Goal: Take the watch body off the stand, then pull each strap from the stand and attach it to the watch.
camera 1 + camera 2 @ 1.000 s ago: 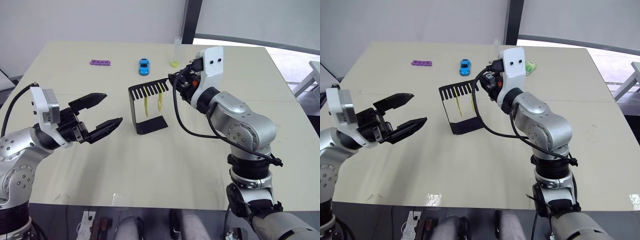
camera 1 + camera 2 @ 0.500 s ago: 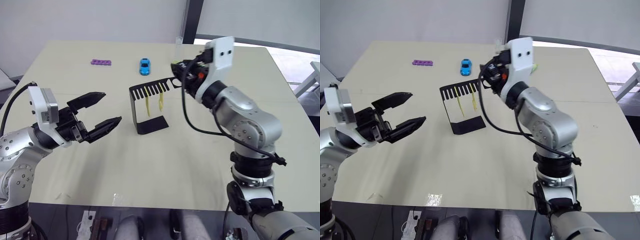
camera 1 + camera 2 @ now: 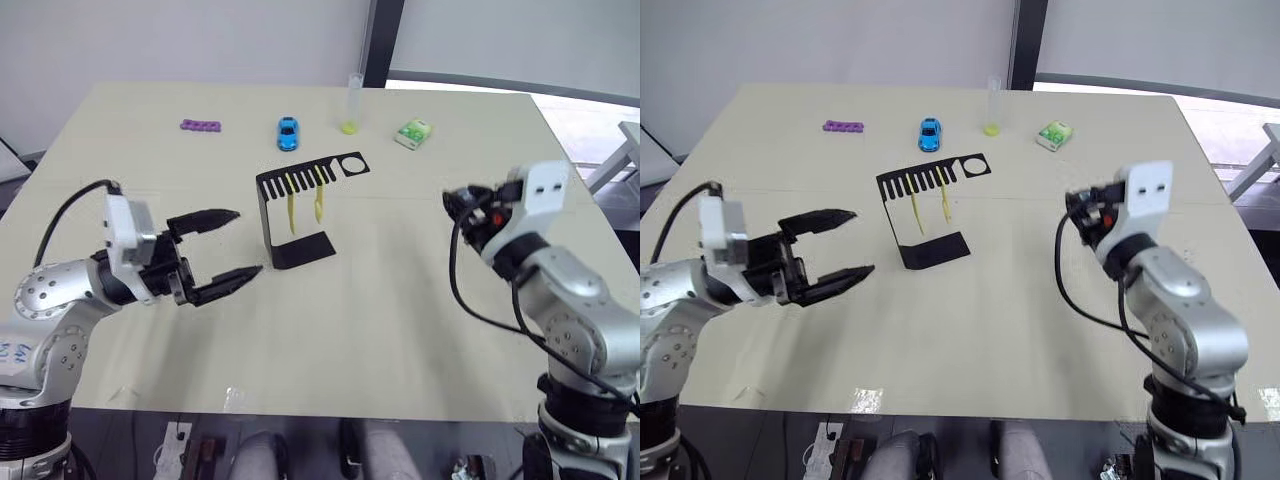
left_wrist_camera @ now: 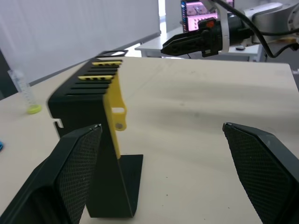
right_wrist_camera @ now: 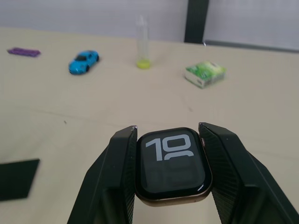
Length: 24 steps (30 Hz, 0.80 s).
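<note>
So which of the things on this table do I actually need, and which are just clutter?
Needed:
watch body, held in the right gripper
stand
two yellow straps hanging on it

Clutter:
blue toy car
purple piece
tube
green packet

From the head views the watch body (image 5: 172, 161) is too small to make out in the right claw (image 3: 462, 205), the stand (image 5: 16, 179) is cut off by the right wrist view's edge, and the straps (image 4: 113, 109) are out of view there.

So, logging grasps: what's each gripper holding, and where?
Right gripper clamps the watch body by its two opposite side edges. Left gripper is open, holding nothing.
</note>
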Available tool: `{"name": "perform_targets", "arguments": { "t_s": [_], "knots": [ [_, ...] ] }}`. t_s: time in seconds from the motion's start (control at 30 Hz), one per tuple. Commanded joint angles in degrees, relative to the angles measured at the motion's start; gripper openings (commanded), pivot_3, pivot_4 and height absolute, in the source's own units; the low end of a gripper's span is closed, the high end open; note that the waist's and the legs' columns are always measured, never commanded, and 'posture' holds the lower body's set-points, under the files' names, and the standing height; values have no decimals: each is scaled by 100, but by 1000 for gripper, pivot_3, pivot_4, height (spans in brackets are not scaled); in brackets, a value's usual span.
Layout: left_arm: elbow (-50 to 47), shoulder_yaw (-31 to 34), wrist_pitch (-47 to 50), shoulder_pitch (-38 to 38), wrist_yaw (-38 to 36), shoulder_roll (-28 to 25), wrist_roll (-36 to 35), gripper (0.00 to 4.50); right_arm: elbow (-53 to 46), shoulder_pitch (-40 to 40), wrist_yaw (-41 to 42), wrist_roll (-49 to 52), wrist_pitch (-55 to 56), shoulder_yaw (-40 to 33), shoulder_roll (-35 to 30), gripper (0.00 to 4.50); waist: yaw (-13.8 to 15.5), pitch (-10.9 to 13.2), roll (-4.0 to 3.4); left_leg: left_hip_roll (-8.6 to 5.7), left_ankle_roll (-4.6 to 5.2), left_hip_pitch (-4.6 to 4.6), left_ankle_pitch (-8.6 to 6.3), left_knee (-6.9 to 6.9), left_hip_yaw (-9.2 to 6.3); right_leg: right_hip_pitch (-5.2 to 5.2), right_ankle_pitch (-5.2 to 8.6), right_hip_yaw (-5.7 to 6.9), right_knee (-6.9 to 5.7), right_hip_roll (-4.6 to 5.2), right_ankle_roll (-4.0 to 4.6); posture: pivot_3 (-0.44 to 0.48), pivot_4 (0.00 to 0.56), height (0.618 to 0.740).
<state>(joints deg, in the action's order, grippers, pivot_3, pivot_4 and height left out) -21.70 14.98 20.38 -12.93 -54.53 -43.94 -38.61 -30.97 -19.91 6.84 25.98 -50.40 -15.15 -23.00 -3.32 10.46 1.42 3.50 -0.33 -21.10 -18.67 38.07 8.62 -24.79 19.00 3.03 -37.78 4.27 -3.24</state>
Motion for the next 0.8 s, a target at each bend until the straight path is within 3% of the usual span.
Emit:
{"name": "perform_targets", "arguments": {
  "t_s": [0.03, 0.2, 0.37, 0.8],
  "knots": [
    [-262, -21, -117, -32, -76, -58, 42, 4500, -334, 560, -302, -258, 396, 61, 353, 1573, 11, 0, 1, 0, -2, 1, 2, 0, -2, 0, 0, 0, -3, -2, 0, 0, 150, 740],
    [-471, -130, 38, 127, -143, -101, -1, 4500, 136, 1611, -155, -626, 1213, 302, 828, 1573, 23, 1, -2, 1, -7, 0, 5, -1, -14, 10, 0, -5, 2, -9, 0, 0, 150, 740],
    [-564, -106, 191, 96, -48, -83, -50, 4500, 897, 1621, 34, -850, 2312, 370, 982, 1573, 6, 1, -2, -3, 2, 7, 3, 5, -6, 15, -11, -14, 2, -7, -10, 0, 150, 740],
    [-586, -306, 555, -27, -191, -68, -291, 4500, 2031, 1545, 336, -1050, 3209, 594, 1052, 1573, 15, 0, -1, 0, 0, 10, 4, 7, -11, 18, -10, -18, 2, -14, -8, 0, 150, 740]
  ]
}}
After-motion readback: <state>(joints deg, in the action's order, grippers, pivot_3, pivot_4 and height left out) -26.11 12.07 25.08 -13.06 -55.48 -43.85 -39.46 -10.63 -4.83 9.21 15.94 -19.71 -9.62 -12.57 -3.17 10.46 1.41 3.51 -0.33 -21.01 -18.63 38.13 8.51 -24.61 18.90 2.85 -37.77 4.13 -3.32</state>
